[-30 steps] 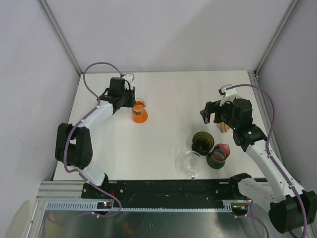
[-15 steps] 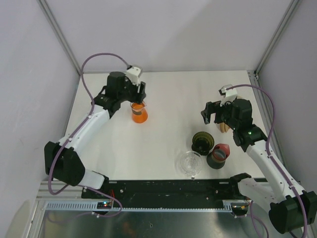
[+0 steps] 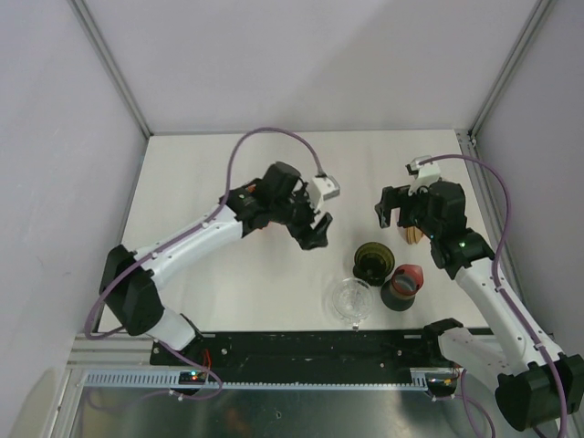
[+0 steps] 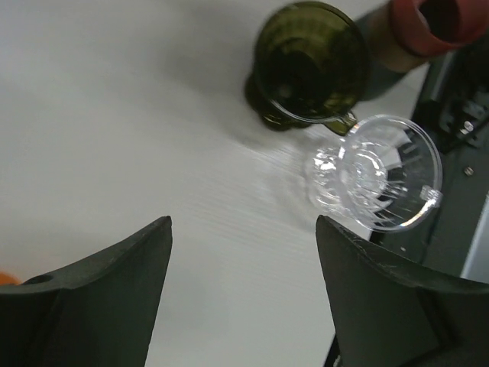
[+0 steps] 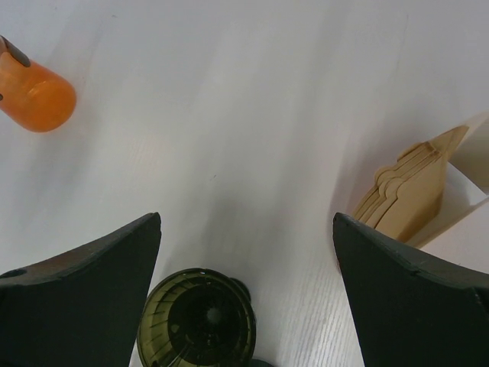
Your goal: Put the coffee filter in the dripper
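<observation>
While both arms hang over the white counter (image 3: 365, 164), neither has hold of anything. The left claw (image 4: 243, 229) is spread wide, its two dark fingers well apart with only bare counter between them. From above it sits near the middle of the counter, to the left of the drippers. The right claw (image 5: 246, 222) is also wide open and empty, hovering at the right side over the far edge of one dripper.

Two drippers stand on the counter. One is a dark green ribbed dripper (image 3: 373, 259), upright with its mouth up. The other is a clear glass dripper (image 4: 378, 172), just beside it on the near side and a little to the left.

One stack of tan paper coffee filters (image 5: 405, 199) stands on edge at the right of the counter. It is beyond the green dripper and apart from both drippers, near the right claw but not between its fingers. The sheets lie too close together to count.

One red-topped round container (image 3: 402, 285) stands just beside the green dripper, on its near right. One orange flask (image 5: 34, 95) stands well apart to the left, largely hidden behind the left arm in the overhead view.
</observation>
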